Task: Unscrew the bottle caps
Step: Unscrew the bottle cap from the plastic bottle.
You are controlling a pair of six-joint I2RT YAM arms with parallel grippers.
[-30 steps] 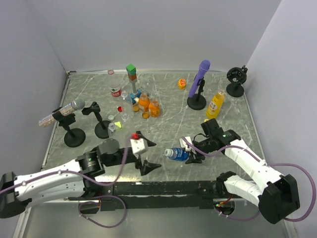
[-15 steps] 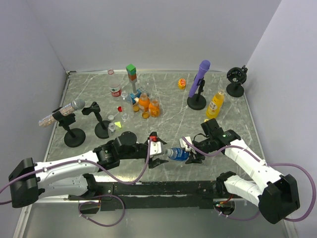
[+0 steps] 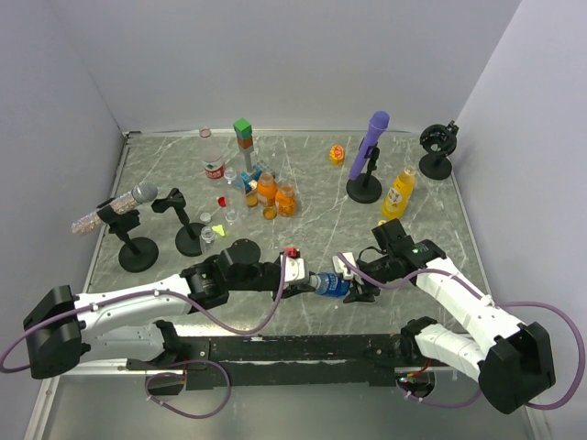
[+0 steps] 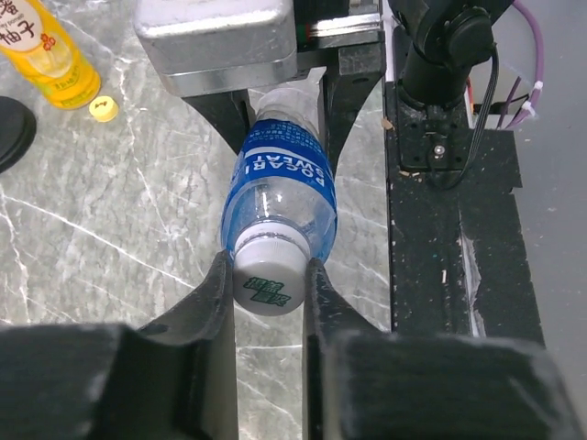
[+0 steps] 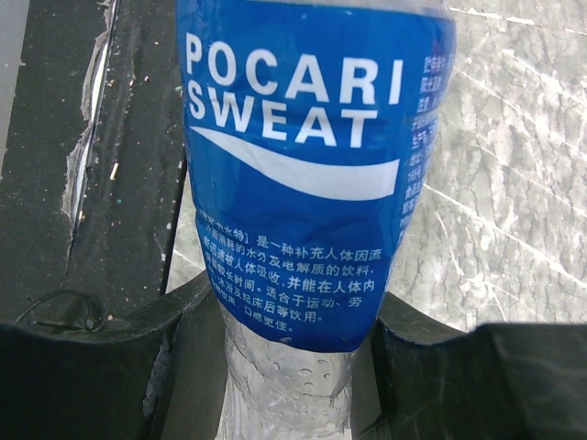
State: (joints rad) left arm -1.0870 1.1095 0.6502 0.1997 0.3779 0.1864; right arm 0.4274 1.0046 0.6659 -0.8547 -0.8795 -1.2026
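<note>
Gripping both ends of the blue-labelled bottle (image 3: 332, 286)
On the left, the left gripper (image 3: 307, 282) pinches the white cap (image 4: 268, 282); the bottle is held sideways near the table's (image 3: 321, 220) front edge; the right gripper (image 5: 289, 367) clamps its clear base end.

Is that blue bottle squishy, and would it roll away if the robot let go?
Probably a bit squishy: the bottle looks like thin clear plastic. I can't see any drink inside, so it's likely light. It's round and held sideways by its cap, so it could well roll if dropped.
</note>
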